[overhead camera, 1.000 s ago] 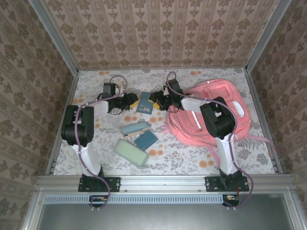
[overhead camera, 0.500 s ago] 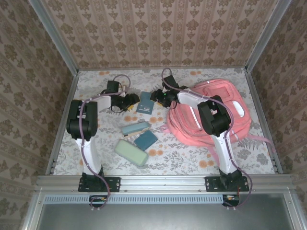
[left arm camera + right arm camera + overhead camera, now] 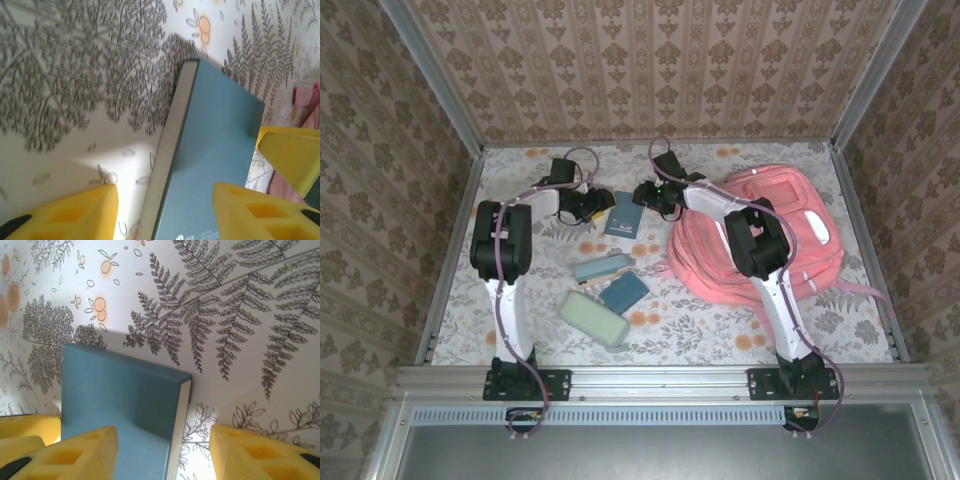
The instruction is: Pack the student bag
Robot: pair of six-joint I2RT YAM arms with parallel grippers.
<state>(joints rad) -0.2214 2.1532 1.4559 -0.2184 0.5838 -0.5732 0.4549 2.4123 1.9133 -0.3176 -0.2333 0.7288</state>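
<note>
Left fingers [image 3: 70, 210] and right fingers [image 3: 260, 455], open over the teal book [image 3: 215, 150], should be closed squarely across its edges.

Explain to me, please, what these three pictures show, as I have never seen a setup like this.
This is a robot with a left arm and a right arm bolted at the near edge of a table. Each ends in a two-finger gripper with yellow fingers. One picture looks down from above and behind the arms. The other two come from a camera on each wrist, looking past that arm's own fingers. On the flowered tablecloth lie a pink backpack, a blue book, a pale green pencil case, a light teal case and a darker teal notebook. The left gripper and right gripper are both at the book, jaws open over its edges. Nothing is held.
</note>
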